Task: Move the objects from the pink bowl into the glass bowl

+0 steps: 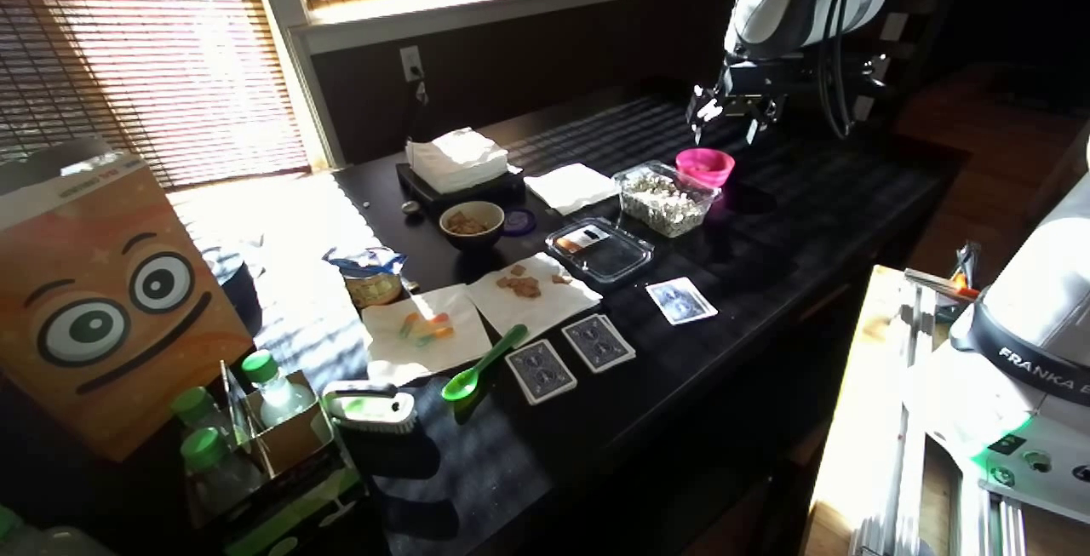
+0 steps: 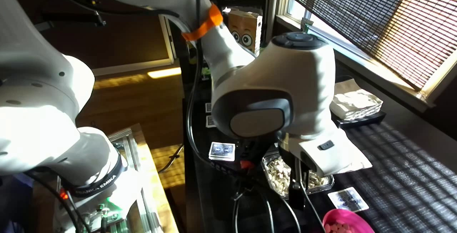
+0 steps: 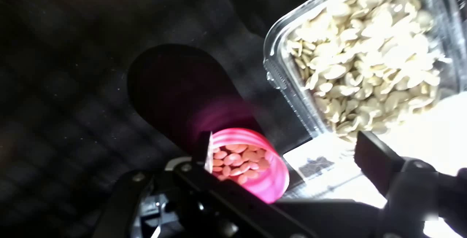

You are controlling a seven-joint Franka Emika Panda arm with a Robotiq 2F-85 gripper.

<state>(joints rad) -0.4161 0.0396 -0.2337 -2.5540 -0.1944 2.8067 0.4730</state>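
- Pink bowl upright on the counter, red candy-like pieces loose inside; emptying not yet done, to judge by that.
- Gripper above the bowl in an exterior view, jaws spread wide, nothing in its grasp. In the wrist view, one jaw across the edge of the rim; contact unlikely.
- Near the bowl, apart from it: clear squarish container of pumpkin seeds. Taken as the task's glass bowl, though closer to thin clear plastic in look.
- Just beside the bowl: playing card.
- Handling, as a guess: bowl light, smooth, plastic; stiff enough to lift by its wall, with some give under a hard squeeze. Candies probably hard, slick, quick to roll.
- Best hold, probably: over the rim, one jaw inside, one outside, on the side toward the card, with bare pink wall there.
- Lift level, tip slowly, low over the container. Risk: seeds apparently near the brim, candies apt to bounce out.
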